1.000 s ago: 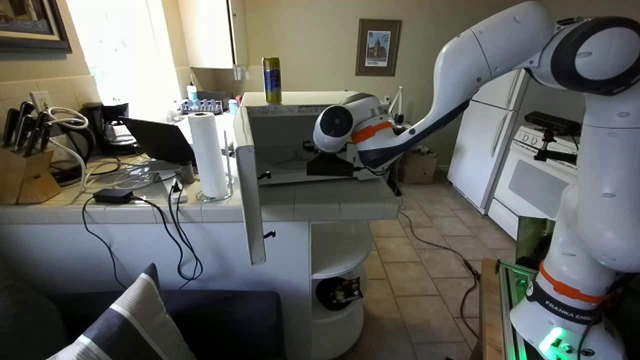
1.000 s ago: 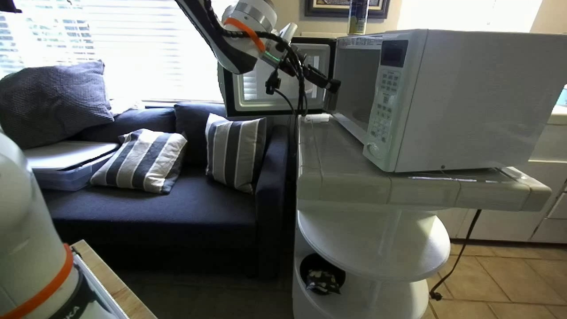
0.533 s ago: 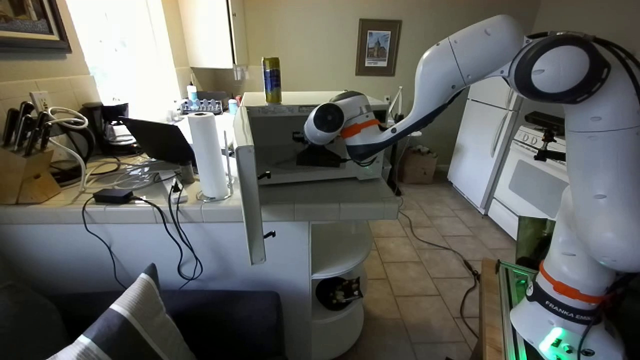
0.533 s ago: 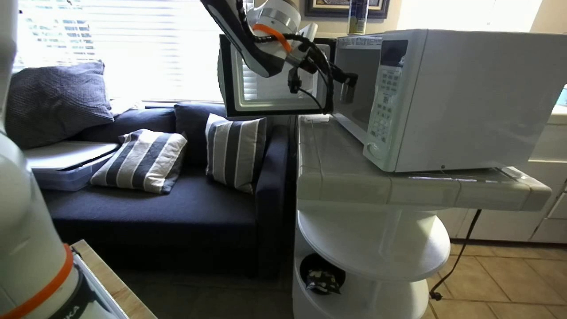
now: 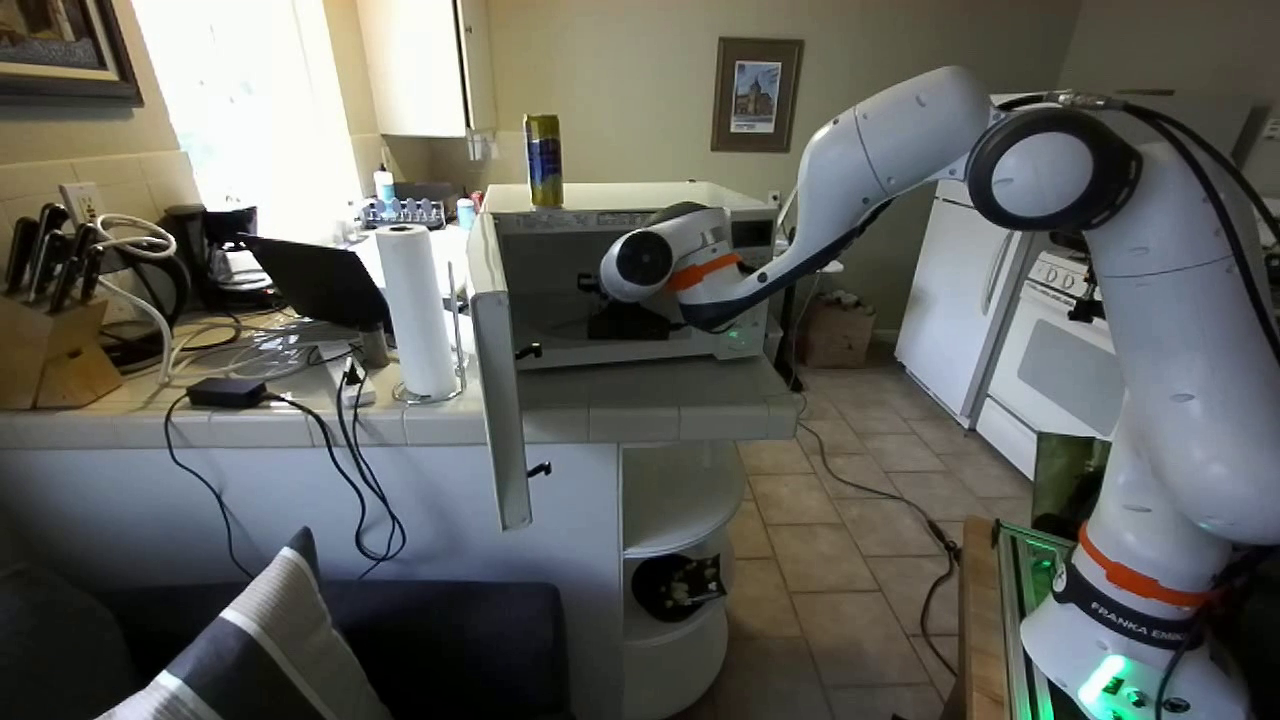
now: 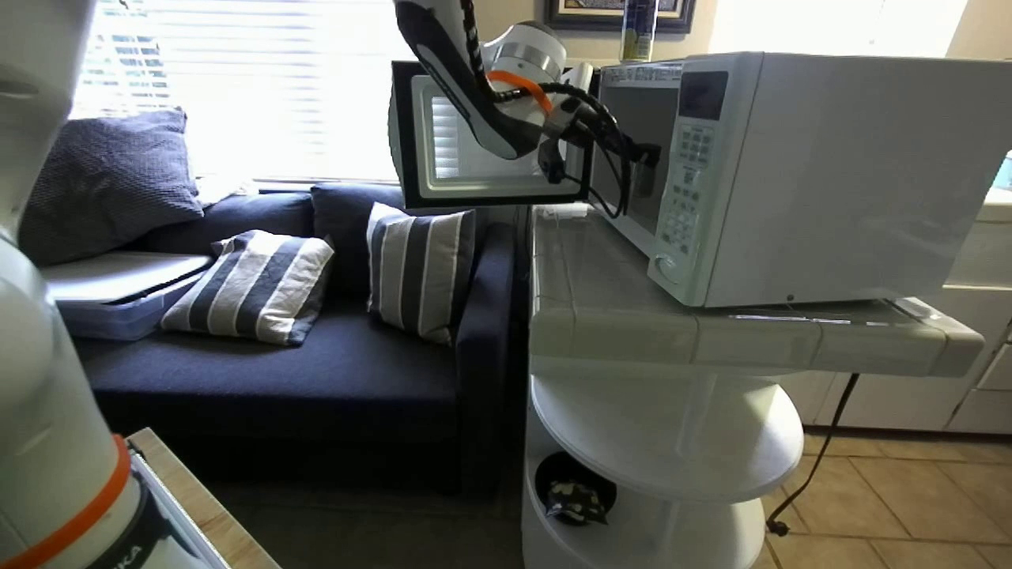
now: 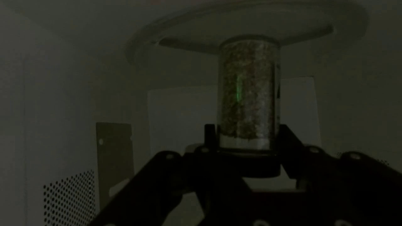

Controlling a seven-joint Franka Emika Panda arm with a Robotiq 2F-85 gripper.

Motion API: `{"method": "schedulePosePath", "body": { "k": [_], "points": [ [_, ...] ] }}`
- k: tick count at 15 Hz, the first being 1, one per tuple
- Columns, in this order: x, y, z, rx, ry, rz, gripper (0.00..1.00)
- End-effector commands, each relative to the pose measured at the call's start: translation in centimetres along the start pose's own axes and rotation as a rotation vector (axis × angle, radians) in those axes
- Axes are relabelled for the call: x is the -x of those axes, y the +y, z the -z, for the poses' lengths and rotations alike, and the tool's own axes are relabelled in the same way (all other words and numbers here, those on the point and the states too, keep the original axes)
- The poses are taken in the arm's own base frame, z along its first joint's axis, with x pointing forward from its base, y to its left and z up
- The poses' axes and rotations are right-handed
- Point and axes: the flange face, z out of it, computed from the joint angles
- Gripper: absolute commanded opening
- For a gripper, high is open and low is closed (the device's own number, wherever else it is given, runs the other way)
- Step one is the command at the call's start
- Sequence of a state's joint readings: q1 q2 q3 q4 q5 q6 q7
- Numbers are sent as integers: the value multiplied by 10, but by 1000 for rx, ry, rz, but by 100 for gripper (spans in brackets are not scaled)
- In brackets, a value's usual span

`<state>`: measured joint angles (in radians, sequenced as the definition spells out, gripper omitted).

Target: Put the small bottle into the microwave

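The white microwave [image 6: 854, 174] stands on the tiled counter with its door [image 6: 498, 146] swung fully open; it also shows in an exterior view [image 5: 620, 198]. My gripper [image 7: 247, 135] is shut on the small bottle [image 7: 249, 84], a clear glass jar with dark speckled contents and a black cap. The wrist picture stands upside down, so the bottle is upright, cap up. Its base overlaps the turntable [image 7: 251, 18]; I cannot tell whether they touch. In an exterior view the gripper [image 6: 648, 154] and bottle [image 6: 644, 182] are at the microwave opening. The arm hides the bottle in the remaining view.
A tall blue and yellow can [image 5: 544, 160] stands on the microwave. The open door [image 5: 498, 400] stands left of the arm. A paper-towel roll [image 5: 415, 310] stands beyond it. The control panel [image 6: 688, 174] borders the opening closely. Cables hang from the wrist.
The gripper with the bottle has moved further toward the microwave and slightly lower, leftward in one picture and rightward in the other. The door has not moved.
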<state>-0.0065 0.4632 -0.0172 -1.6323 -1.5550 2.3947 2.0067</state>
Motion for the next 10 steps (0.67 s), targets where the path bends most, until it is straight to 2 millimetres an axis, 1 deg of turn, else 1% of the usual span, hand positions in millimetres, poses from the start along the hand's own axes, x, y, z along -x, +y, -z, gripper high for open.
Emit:
{"method": "schedulePosePath", "body": {
  "k": [1, 6, 10],
  "points": [
    [6, -8, -20, -7, 55, 12, 25],
    [20, -12, -36, 12, 80, 21, 25],
    [29, -14, -40, 29, 78, 29, 25]
  ]
}}
